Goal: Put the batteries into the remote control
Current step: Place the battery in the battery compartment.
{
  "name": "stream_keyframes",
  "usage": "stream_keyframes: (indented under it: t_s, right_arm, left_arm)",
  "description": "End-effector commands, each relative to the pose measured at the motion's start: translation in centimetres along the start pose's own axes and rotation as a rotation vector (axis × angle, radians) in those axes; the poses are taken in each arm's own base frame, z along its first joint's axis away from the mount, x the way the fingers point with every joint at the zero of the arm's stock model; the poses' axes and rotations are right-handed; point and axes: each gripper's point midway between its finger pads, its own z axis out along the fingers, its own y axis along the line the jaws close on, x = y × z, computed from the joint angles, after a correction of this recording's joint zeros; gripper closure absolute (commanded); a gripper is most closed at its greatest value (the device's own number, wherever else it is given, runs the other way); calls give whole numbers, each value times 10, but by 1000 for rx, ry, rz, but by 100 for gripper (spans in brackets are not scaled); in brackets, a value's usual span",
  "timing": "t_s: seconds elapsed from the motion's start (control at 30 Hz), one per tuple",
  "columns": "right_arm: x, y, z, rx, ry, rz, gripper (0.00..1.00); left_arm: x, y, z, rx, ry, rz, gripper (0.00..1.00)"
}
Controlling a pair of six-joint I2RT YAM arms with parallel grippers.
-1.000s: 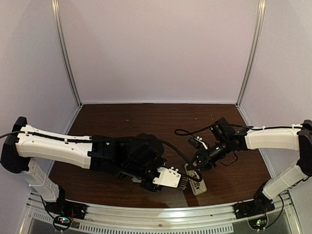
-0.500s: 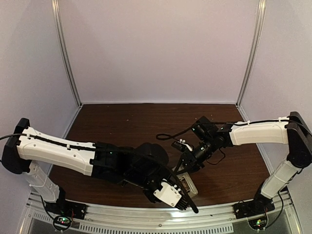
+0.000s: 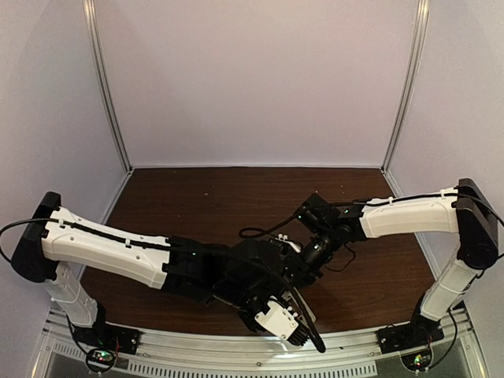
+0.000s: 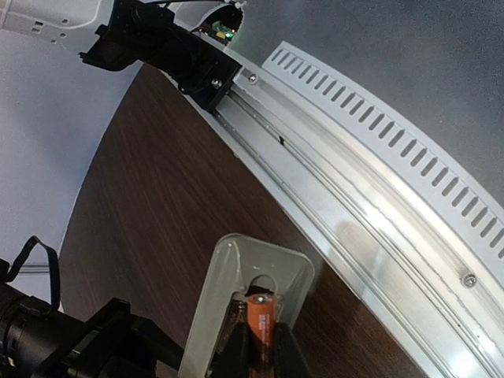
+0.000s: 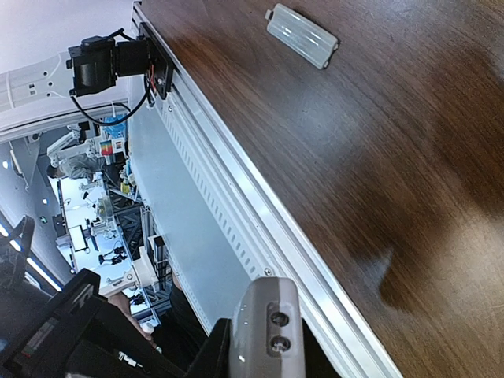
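Observation:
In the left wrist view my left gripper (image 4: pixel 261 340) is shut on a copper-orange battery (image 4: pixel 261 315). The battery's tip is at the end of the open bay in the beige back of the remote control (image 4: pixel 236 272). A dark shape lies in the bay beside it; I cannot tell if it is the second battery. In the right wrist view my right gripper (image 5: pixel 264 350) is shut on the remote's end (image 5: pixel 266 315), which has two small holes. In the top view the left gripper (image 3: pixel 302 327) and right gripper (image 3: pixel 305 262) meet near the table's front, and the remote is partly hidden under the left arm.
A small pale grey plate (image 5: pixel 302 35) lies flat on the dark wood table (image 5: pixel 394 157). The slotted metal rail (image 4: pixel 378 197) runs along the front edge right beside the remote. The right arm's base (image 4: pixel 157 47) is bolted to that rail.
The right gripper has carried the remote leftward. The left arm has swung forward and over it, so only a strip of the remote still shows from above.

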Motion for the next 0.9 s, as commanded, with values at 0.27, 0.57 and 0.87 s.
stream_keyframes:
  t_s: [0.27,0.57,0.87]
  right_arm:
    - [2,19,7,-22,30,-40,100]
    - [9,25,11,-31,63,-61,100]
    - [11,31,10,-39,78,-83,100]
  left_arm:
    - [-4,5,10,-24,-30,39,100]
    - [4,-4,11,1,-16,67,100]
    - [10,-10,10,13,-6,70,96]
